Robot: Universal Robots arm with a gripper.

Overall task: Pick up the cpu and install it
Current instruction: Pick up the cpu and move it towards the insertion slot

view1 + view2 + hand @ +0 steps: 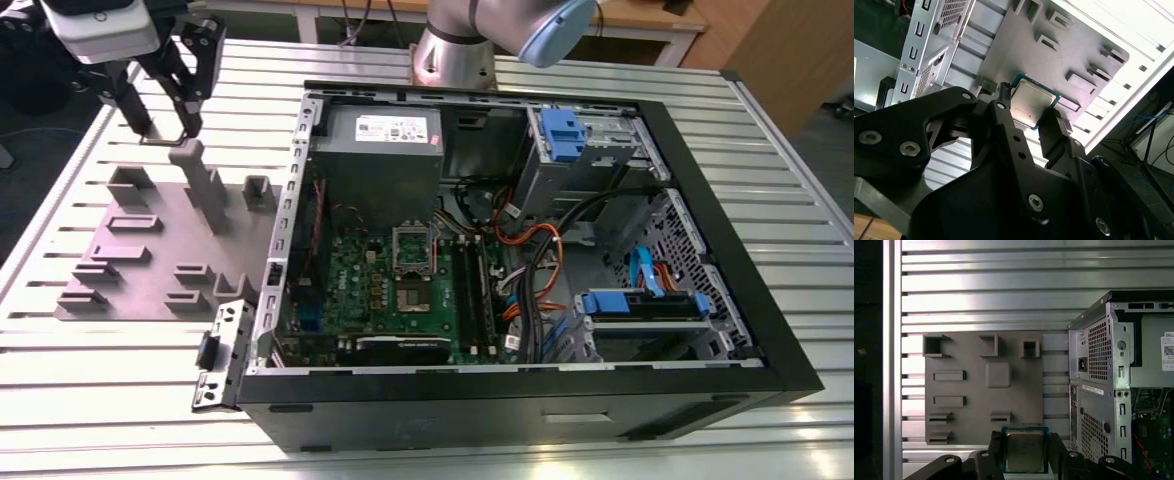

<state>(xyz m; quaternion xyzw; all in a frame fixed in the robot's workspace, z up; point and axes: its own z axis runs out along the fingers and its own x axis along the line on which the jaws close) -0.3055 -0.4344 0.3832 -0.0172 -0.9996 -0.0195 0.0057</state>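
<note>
While the ribbed metal table point(107, 400) bears one grey plate point(974, 390) and one open computer case point(534, 420), the gripper point(1025, 445) hangs over the plate. Its fingers point(1056, 452) clamp one cpu point(1025, 452).

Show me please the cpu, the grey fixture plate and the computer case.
cpu point(1024, 451), first wrist view, middle of its metal top
grey fixture plate point(974, 390), first wrist view, bare flat area
computer case point(1099, 355), first wrist view, its perforated rear wall

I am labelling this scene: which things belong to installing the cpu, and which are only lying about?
Job: cpu, gripper holding it, socket on the green board.
Not job: grey plate, power box, orange cables, blue drive holders.
</note>
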